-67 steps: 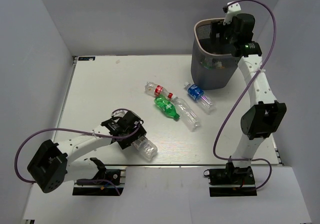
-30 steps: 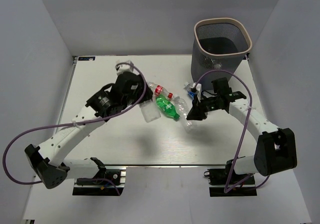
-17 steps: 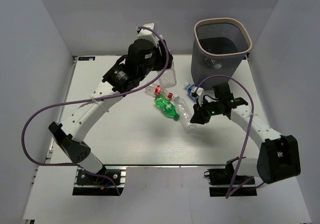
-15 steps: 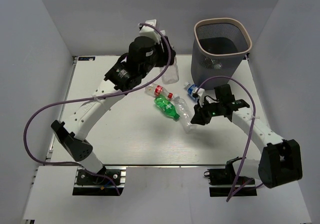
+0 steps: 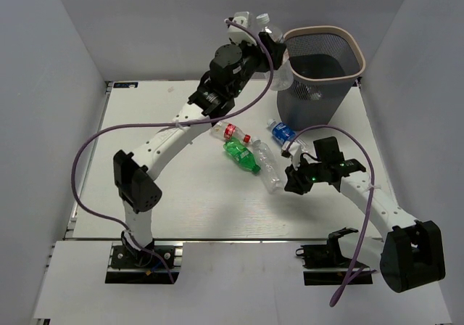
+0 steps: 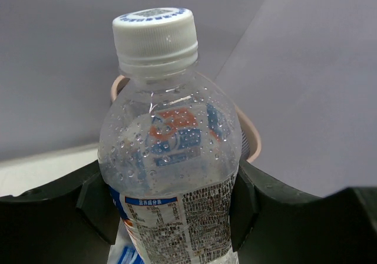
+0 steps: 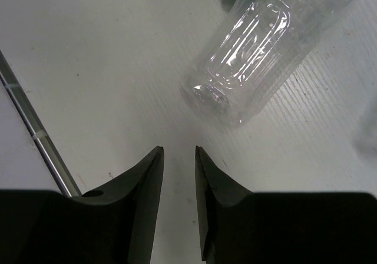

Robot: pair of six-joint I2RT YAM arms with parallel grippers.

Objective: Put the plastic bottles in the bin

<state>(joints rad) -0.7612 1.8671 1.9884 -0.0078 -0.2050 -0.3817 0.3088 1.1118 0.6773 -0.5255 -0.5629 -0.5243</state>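
Observation:
My left gripper (image 5: 270, 53) is shut on a clear plastic bottle (image 5: 273, 33) with a white cap and a blue-and-red label (image 6: 171, 158). It holds the bottle upright, high beside the left rim of the bin (image 5: 322, 64). The bin's pale rim (image 6: 253, 140) shows behind the bottle. Several bottles lie mid-table: a red-capped one (image 5: 228, 130), a green one (image 5: 241, 156), a clear ribbed one (image 5: 267, 167) and a blue-labelled one (image 5: 283, 133). My right gripper (image 5: 290, 181) hovers low just short of the clear ribbed bottle's base (image 7: 259, 46). Its jaws (image 7: 178, 152) are narrowly open and empty.
The bin stands at the table's far right corner, against the grey walls. A metal rail (image 7: 35, 128) marks the table's near edge, left of the right gripper. The left arm (image 5: 174, 125) arches over the table's middle, its purple cable looping to the left.
The left arm has lifted the bottle and swung it right, from above the table's far middle to the bin's left rim. The right gripper has shifted slightly nearer and its jaws have closed most of the way.

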